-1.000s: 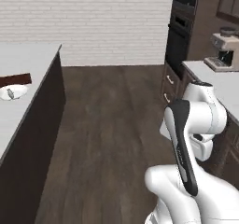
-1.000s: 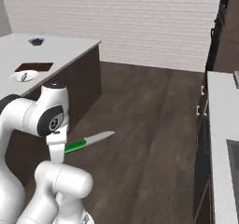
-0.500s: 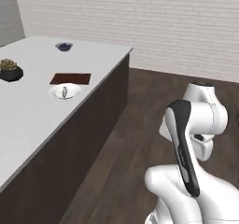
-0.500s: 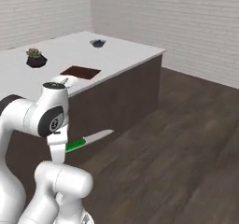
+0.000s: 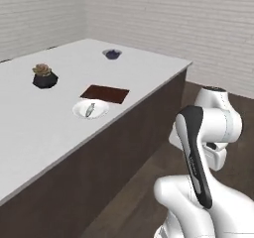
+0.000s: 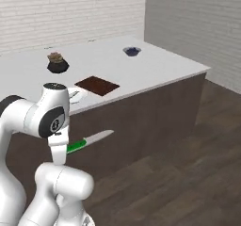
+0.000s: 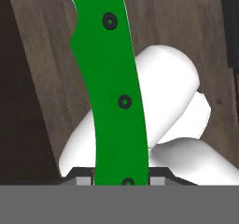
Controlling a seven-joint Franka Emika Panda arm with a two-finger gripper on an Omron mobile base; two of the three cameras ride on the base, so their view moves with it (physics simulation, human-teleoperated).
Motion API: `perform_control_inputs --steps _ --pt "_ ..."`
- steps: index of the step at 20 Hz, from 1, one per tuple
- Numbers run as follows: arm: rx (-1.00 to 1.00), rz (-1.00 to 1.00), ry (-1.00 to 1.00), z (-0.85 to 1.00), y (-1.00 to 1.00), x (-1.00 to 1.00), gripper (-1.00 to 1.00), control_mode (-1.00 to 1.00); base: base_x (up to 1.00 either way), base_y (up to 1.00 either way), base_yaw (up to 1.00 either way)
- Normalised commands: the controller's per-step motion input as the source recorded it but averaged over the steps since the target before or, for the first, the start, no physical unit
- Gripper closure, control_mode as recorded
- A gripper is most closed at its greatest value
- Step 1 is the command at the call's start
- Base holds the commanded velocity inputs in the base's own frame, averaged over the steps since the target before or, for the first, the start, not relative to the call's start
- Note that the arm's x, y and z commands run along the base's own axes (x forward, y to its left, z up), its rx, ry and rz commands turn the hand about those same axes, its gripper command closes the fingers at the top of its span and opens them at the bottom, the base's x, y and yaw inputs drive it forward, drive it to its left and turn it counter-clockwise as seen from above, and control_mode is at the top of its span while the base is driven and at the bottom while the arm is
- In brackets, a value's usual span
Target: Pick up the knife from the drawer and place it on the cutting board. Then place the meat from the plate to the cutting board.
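Green-handled knife (image 6: 87, 142) clamped in the jaws by the handle, blade sticking out roughly level toward the island, low beside the arm and well short of the tabletop (image 5: 30, 128). Hand view confirms: handle (image 7: 114, 87) runs up the middle between the tips, three rivets visible, jaws narrow and tight on it. Gripper (image 6: 60, 150) hangs under the wrist at about the height of the cabinet front, so needs a clear lift before any reach. Cutting board (image 5: 105, 93) lies flat on the tabletop, dark reddish-brown, just beyond the plate (image 5: 91, 109), corner nearly touching the rim; cannot tell whether touching. Meat (image 5: 90, 109) lies on the plate, small and pale. Dark potted thing (image 5: 44, 76) sits well apart to the left, berry bowl (image 5: 112, 53) far back, neither in the way. Step in hand: carry knife to board. Judgement: raise first, clear the tabletop edge with margin for the protruding blade, then come in over the board from the aisle side, not across the plate. Keep blade level and aim for the far half of the board, leaving the near part free for the fish. Lower until blade and handle lie flat, then release; dropping from height risks a bounce off the board. Main risks: blade tip catching the counter edge on the way up, or sweeping the plate during approach.
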Motion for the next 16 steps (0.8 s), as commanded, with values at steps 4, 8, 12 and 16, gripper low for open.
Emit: perform_control_inputs --steps 4,8,12,16 --pt "0.0 0.0 0.0 0.0 0.0 0.0 1.0 1.0 1.0 -0.54 0.52" --pt "0.0 0.0 0.0 0.0 0.0 0.0 1.0 1.0 0.95 -0.52 0.62" --pt "0.0 0.0 0.0 0.0 0.0 0.0 1.0 1.0 0.89 -0.47 0.66" --pt "0.0 0.0 0.0 0.0 0.0 0.0 1.0 1.0 0.66 -0.48 0.71"
